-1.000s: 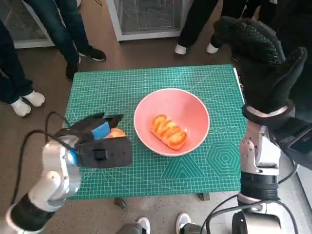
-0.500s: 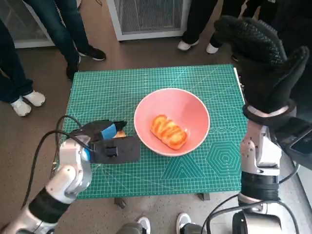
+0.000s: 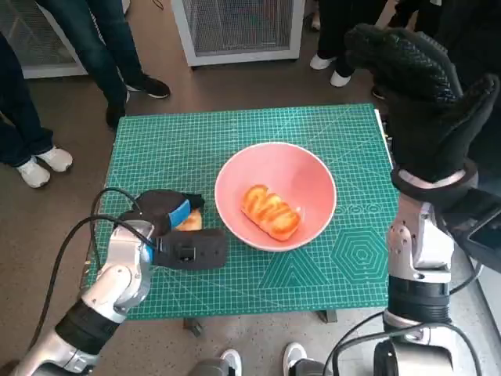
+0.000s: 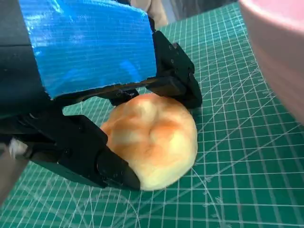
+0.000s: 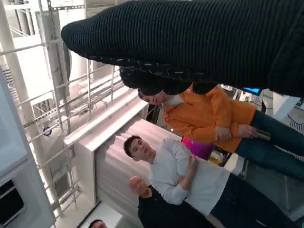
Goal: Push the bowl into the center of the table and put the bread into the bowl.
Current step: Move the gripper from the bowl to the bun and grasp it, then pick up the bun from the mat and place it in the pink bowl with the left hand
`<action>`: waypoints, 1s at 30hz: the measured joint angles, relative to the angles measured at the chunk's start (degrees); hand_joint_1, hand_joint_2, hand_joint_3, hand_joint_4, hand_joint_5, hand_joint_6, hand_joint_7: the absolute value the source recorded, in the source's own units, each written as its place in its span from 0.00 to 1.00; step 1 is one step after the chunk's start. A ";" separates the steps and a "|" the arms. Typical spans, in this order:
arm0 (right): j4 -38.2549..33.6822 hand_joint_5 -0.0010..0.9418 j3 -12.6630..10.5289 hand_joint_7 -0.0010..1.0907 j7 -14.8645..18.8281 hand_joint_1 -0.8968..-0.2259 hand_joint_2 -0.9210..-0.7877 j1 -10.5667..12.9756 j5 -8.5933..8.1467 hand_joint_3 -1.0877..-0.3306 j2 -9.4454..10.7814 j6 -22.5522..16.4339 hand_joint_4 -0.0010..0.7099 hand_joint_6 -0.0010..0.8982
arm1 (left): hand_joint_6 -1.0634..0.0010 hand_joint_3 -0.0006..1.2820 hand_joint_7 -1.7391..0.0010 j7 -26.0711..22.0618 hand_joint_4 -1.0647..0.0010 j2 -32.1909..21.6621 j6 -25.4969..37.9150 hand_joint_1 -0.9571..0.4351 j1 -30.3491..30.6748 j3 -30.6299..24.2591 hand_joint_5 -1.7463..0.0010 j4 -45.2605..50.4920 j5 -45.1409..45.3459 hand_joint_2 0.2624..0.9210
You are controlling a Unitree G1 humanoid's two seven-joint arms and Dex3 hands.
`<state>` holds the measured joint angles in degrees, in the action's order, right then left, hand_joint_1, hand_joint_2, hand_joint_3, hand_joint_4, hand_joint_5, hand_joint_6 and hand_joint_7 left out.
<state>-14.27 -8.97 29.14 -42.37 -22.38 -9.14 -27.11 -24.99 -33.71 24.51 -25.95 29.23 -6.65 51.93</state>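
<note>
Left hand [image 3: 168, 210] has its fingers [image 4: 173, 71] wrapped around a bread roll [image 4: 152, 137] at nine o'clock of the pink bowl [image 3: 313, 176], which sits mid-table holding another bread [image 3: 271, 211]. Right hand [image 3: 423, 94] hangs raised, holding nothing.

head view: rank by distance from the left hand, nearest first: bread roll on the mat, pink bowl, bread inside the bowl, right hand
1. Bread roll, between the left hand fingers, on the mat left of the bowl.
2. Pink bowl, its near rim just right of the roll.
3. Bread in the bowl, at the bowl's middle.
4. Right hand, raised at the table's far right edge.
</note>
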 measured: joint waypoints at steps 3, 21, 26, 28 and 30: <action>0.00 0.00 0.01 0.38 0.09 0.35 0.00 0.00 0.00 0.43 0.00 0.00 0.47 0.26 | 0.46 0.18 0.37 0.62 0.59 0.00 -0.74 0.69 -0.01 -0.09 0.12 -0.43 0.29 0.98; -0.03 0.00 0.02 0.38 0.45 0.35 0.00 0.00 0.00 0.43 0.11 -0.01 0.47 0.26 | 0.55 0.15 0.27 -4.24 0.46 -2.27 0.06 0.69 1.14 -3.79 0.23 5.35 2.18 1.00; -0.06 0.00 0.02 0.38 0.51 0.35 0.00 -0.01 -0.02 0.43 0.15 -0.01 0.47 0.26 | 0.45 0.10 0.35 -6.35 0.40 -3.33 0.19 0.69 1.40 -7.52 0.25 10.54 1.62 0.99; -0.07 0.00 0.01 0.38 0.56 0.35 0.00 -0.01 -0.03 0.43 0.16 -0.01 0.47 0.26 | 0.42 0.10 0.36 -7.13 0.39 -3.97 0.19 0.69 1.41 -9.49 0.26 13.27 1.23 0.98; -0.08 0.00 0.00 0.38 0.60 0.35 0.00 -0.02 -0.04 0.43 0.17 -0.01 0.47 0.26 | 0.39 0.10 0.38 -7.81 0.37 -4.40 0.19 0.69 1.41 -11.42 0.27 15.75 0.83 0.96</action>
<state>-14.35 -8.97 29.75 -42.38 -22.42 -8.97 -27.12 -32.81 -38.11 24.71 -24.54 17.80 9.09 52.76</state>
